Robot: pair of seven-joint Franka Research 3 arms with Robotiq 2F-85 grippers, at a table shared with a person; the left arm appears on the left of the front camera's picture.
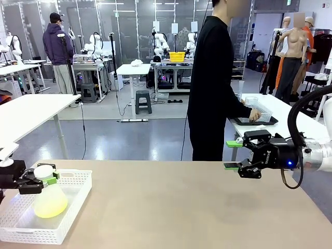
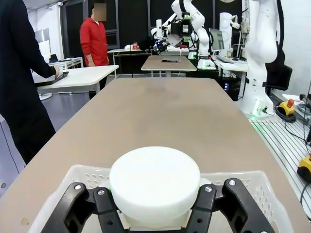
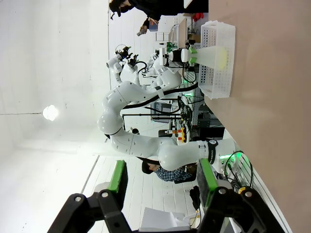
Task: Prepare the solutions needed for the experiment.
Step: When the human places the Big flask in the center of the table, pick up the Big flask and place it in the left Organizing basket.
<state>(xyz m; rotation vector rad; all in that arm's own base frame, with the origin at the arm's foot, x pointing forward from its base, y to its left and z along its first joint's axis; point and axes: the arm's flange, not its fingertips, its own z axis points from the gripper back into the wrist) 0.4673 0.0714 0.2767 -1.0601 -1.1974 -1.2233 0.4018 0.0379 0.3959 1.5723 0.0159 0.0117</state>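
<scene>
A frosted conical flask (image 1: 51,199) with a white round cap (image 2: 154,182) stands in a white basket (image 1: 78,182) at the table's near left. The solution (image 1: 49,207), a pale yellow-green layer, glows in its bottom. My left gripper (image 1: 42,181) reaches in from the left, its fingers (image 2: 99,211) on either side of the flask's neck just under the cap. The fingers are opening. My right gripper (image 1: 232,154) hovers open and empty above the table's far right. The right wrist view shows the basket (image 3: 218,82) and the solution (image 3: 221,56) far off.
A person in black stands at the far edge of the table, turned to a side table with a black tray (image 1: 254,122) and clear containers. Bare table top (image 1: 181,207) spreads between the basket and my right gripper.
</scene>
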